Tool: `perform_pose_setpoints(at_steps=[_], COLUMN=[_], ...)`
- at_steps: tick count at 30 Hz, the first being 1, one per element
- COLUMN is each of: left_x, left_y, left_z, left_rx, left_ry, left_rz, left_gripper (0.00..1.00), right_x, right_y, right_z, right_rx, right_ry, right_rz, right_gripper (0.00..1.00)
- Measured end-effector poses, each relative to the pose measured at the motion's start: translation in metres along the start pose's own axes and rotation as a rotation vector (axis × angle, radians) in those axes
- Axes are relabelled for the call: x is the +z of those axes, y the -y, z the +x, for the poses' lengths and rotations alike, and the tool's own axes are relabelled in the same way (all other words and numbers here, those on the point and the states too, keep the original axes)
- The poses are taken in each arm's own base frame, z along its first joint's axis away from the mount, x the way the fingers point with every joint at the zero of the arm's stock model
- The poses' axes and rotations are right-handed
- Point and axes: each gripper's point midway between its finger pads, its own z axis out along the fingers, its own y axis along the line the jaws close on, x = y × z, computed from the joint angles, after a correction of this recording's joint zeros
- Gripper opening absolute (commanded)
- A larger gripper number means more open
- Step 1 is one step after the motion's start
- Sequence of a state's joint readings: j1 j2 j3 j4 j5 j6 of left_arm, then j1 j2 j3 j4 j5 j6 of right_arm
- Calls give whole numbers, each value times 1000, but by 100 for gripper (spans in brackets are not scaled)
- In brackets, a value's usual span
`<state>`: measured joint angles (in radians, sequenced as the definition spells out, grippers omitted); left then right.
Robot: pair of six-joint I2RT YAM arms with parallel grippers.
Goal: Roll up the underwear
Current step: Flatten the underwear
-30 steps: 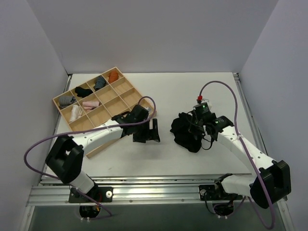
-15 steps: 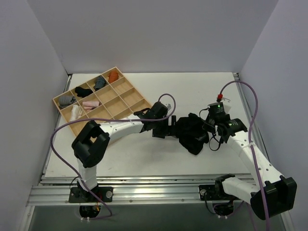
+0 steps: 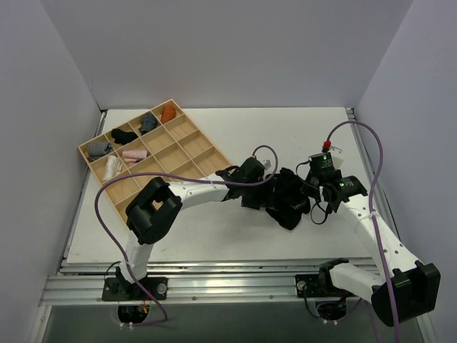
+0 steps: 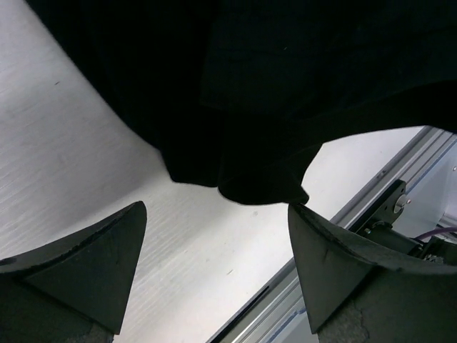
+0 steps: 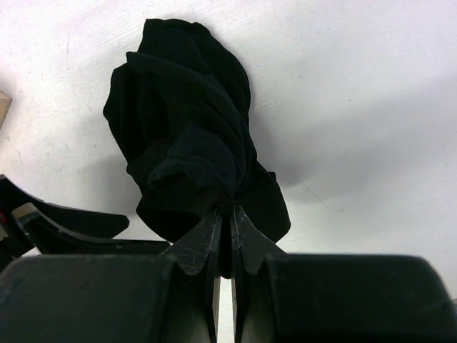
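right wrist view shows the underwear [image 5: 189, 143] bunched on the white bench [image 5: 357, 107], one fold clenched between the right fingers [image 5: 227, 218]. left wrist view shows the left fingers [image 4: 214, 221] released, spread wide, fabric hem just beyond their gap. top external view adds a wooden tray [image 3: 125, 126] well apart, far left.

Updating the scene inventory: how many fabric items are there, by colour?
Black: 2 (underwear, black bundle)
Grey: 2 (grey bundles)
Pink: 1 (pink bundle)
Orange: 1 (orange bundle)
White: 1 (white bundle)
Total: 7
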<state>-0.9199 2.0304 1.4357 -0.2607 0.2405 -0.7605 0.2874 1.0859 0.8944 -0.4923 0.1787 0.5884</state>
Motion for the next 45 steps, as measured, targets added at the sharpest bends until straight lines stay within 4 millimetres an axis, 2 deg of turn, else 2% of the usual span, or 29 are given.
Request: perform_pose_setpoints(at_steps=[3,7,8,11,13,16,20,22,24,27,29,31,33,36,38,41,42,44,45], left_x=[8,18,20,22,18,5,-35,-63,-98,-145,-164,-168,-157,-123,-94,-64,-58,-50,-48], left_y=[5,5,6,8,7,5,2,7,18,34,44,48,46,26,3,-27,-34,-46,-49], left_z=[-3,-7,-7,-12,-16,-28,-70,-103,-142,-182,-190,-184,-167,-120,-75,-12,7,37,48], left_rx=[-4,-19,-23,-15,7,56,124,159,205,275,320,352,378,387,379,351,342,330,323], left_ry=[5,10,10,14,13,21,80,140,223,327,356,343,289,149,23,-131,-173,-238,-259], left_rz=[9,14,15,11,-7,-49,-100,-112,-115,-124,-121,-123,-136,-170,-205,-248,-260,-282,-290], left_gripper=[85,53,35,9,3,2,2,2,2,2,2,2,4,8,15,29,44,54,64], right_x=[0,-1,-1,0,1,2,-1,-4,-8,-11,-11,-6,2,17,22,27,28,28,28], right_y=[0,0,0,0,-3,-17,-44,-56,-62,-58,-54,-46,-33,2,19,31,33,36,37], right_z=[0,0,-1,-4,-14,-49,-121,-157,-184,-206,-204,-186,-149,-68,-29,1,6,12,12], right_rx=[8,17,20,31,37,54,102,128,150,176,185,198,214,233,248,274,284,301,312], right_ry=[-1,1,2,4,9,51,158,213,257,295,291,263,209,71,-7,-74,-85,-100,-99], right_rz=[0,-2,-1,4,10,14,-13,-34,-46,-45,-40,-33,-22,42,87,134,144,161,168], right_gripper=[0,0,0,0,0,0,0,0,0,0,0,0,0,2,11,25,28,34,36])
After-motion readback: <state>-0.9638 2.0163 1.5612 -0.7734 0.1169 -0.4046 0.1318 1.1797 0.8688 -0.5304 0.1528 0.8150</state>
